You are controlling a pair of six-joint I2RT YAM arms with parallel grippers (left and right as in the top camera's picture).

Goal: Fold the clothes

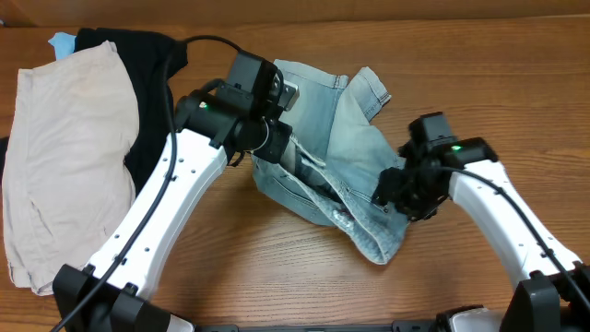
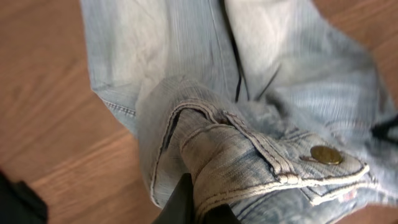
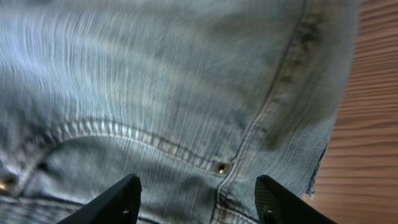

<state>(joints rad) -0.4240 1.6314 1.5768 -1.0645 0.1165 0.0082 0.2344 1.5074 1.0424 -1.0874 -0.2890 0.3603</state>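
Two grips seem planned on the denim shorts [image 1: 355, 138] crumpled mid-way across the bench [image 1: 277, 267]: at their 9 o'clock the left hand [image 1: 275, 146] is clamped on the waistband [image 2: 273, 165] to lift it, while at 4 o'clock the right hand [image 1: 392, 189] hovers, fingers spread, over a pocket seam [image 3: 124, 134].

- A wood-grain table [image 1: 277, 277] carries all the laundry, and bare boards show along its near edge and right side.
- Faded denim shorts [image 1: 355, 138] sit bunched near the table's middle, with wood visible all around them.
- Beige shorts [image 1: 64, 157] lie spread out at the left, well apart from the denim.
- A black garment [image 1: 138, 51] lies beside the beige pair and partly under it.
- A small light-blue scrap [image 1: 63, 42] peeks out at the far left corner.
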